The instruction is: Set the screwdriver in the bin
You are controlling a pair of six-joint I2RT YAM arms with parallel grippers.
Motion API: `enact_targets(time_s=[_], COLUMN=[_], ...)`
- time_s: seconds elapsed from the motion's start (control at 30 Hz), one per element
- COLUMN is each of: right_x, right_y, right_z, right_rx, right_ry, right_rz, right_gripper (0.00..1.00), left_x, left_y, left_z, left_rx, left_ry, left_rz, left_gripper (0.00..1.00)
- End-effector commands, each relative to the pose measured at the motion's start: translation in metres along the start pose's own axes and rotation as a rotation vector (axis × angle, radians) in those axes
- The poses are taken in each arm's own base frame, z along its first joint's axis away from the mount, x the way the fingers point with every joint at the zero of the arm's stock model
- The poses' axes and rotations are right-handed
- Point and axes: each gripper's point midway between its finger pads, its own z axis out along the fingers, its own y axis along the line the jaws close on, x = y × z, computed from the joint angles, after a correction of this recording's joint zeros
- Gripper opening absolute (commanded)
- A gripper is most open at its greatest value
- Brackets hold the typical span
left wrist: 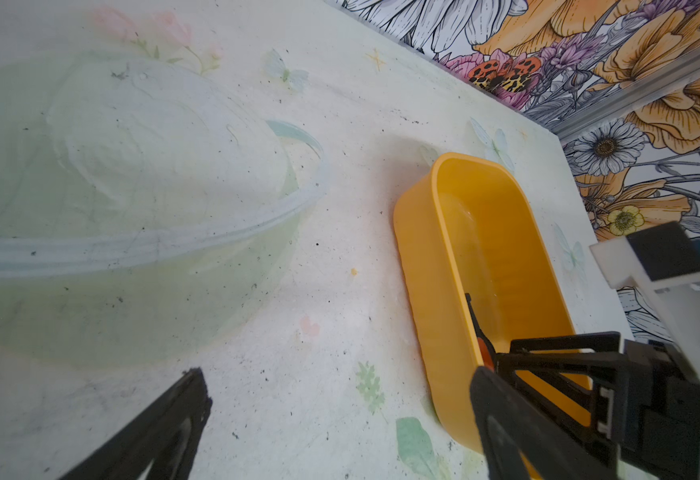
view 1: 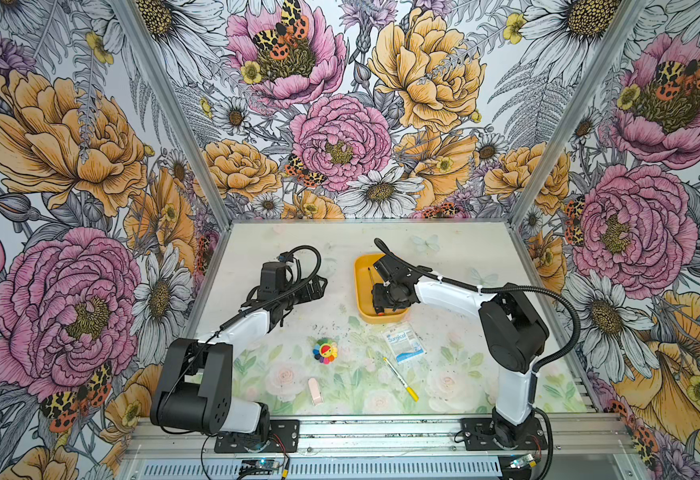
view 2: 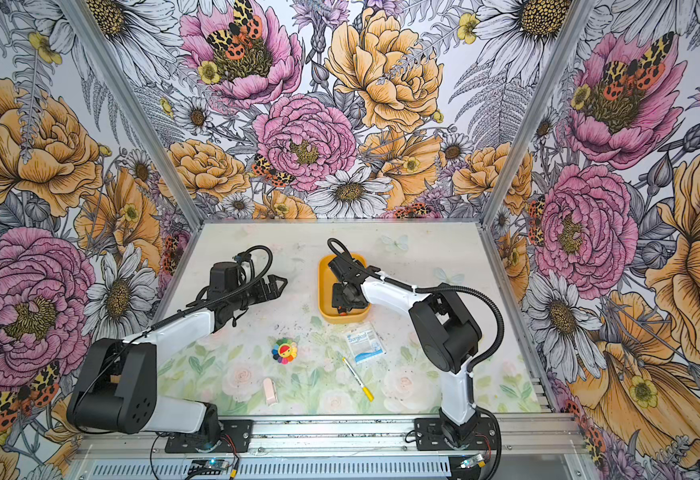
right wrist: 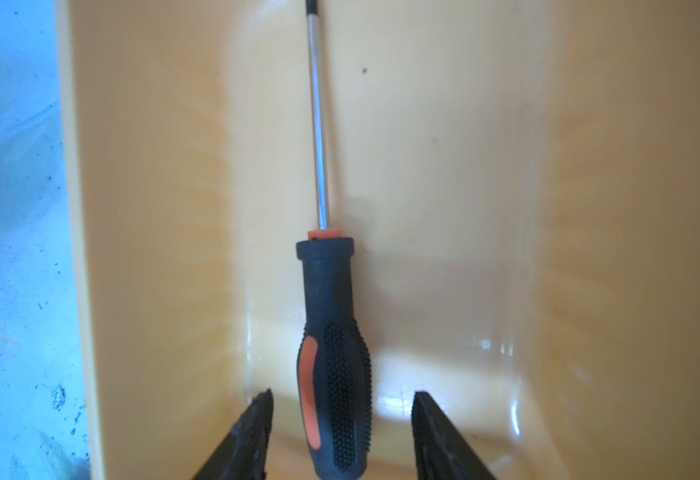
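Lying flat inside bin [right wrist: 153,208]: screwdriver [right wrist: 331,332], handle between parted jaws of right gripper [right wrist: 342,395], touching neither. Left gripper [left wrist: 337,374] beside bin, jaws wide apart. Near bin: packet [view 1: 404,343], pen [view 1: 400,378], flower toy [view 1: 325,350], pink block [view 1: 315,390]. Right arm [view 1: 443,293] hides handle in both top views.

- Shallow yellow-orange plastic bin [view 1: 375,318]: uniform colour, plain interior.
- Small metal-shafted screwdriver [right wrist: 333,353]: black knobbed handle, orange inlay and collar, silver shaft.
- Thin white plastic pen [view 1: 400,378]: yellow cap.
- Flat paper sachet [view 1: 404,344]: white, blue print.
- Round flower-shaped toy [view 1: 325,350]: rainbow petals.
- Flat tabletop [view 1: 443,386]: pale green, faded rose print.
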Motion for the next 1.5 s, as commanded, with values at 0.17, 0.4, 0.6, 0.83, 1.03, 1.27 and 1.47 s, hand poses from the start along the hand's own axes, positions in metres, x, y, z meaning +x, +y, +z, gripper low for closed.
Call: enact_targets(time_s=[0.17,0.4,0.6,0.83,1.03,1.27,1.47], right_x=[-0.036,-0.050,-0.058,-0.054,-0.051,-0.045,-0.040], right_y=[0.013,-0.050,-0.128,-0.193,-0.226,-0.252,-0.269], right_z=[-0.081,-0.126,-0.144,-0.156,-0.157,-0.161,-0.152], right_rx=[-0.036,0.194,0.254,0.364,0.379,0.371,0.396], right_ry=[-0.192,-0.342,-0.447,-0.581,-0.709,-0.913,-0.977], right_rz=[-0.175,-0.428,-0.315,-0.274,-0.217,-0.122,-0.084], right_gripper=[0.57,0.58,0.58,0.58,0.58,0.58,0.59], left_x=[-0.018,-0.042,-0.066,-0.079,-0.083,-0.082,-0.075], left_y=[-0.013,-0.005,-0.004,0.005,0.019,0.038,0.049], left_z=[-0.015,-0.040,-0.082,-0.117,-0.116,-0.108,-0.106], left_rx=[0.016,-0.099,-0.181,-0.251,-0.267,-0.292,-0.302], left_ry=[-0.065,-0.203,-0.404,-0.578,-0.623,-0.636,-0.662], left_rz=[0.062,0.155,0.290,0.370,0.423,0.418,0.410], left_gripper=[0.99,0.99,0.99,0.99,0.99,0.99,0.99])
